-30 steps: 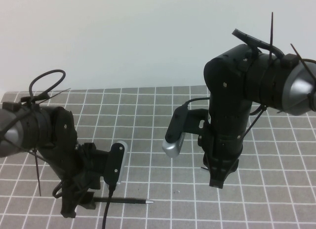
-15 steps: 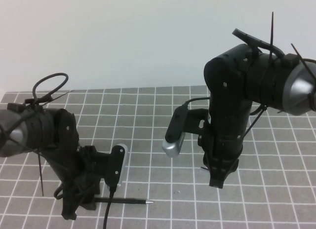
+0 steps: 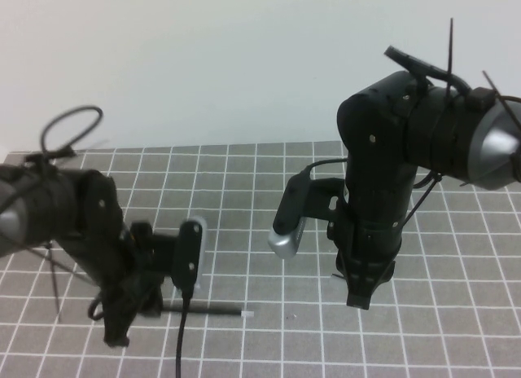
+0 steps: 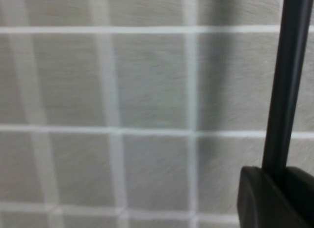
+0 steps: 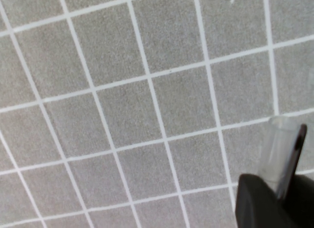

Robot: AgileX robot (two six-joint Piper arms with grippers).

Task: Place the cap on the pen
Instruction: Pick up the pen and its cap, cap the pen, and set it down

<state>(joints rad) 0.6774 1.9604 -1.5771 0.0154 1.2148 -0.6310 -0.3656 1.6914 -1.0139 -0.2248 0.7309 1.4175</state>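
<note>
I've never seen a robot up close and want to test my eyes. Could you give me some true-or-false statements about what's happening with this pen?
1. The pen is gripped by the left jaws, low over the near left part of the mat. True.
2. The cap is on the pen. False: the clear cap sits in the right jaws, apart from the pen, whose tip is bare.
3. The right jaws point down at the mat, to the right of the pen's tip. True.
4. The table cover is plain white. False: it is a grey mat with white grid lines.
5. The pen stands upright. False: it lies roughly level, with its tip towards the right arm.
</note>
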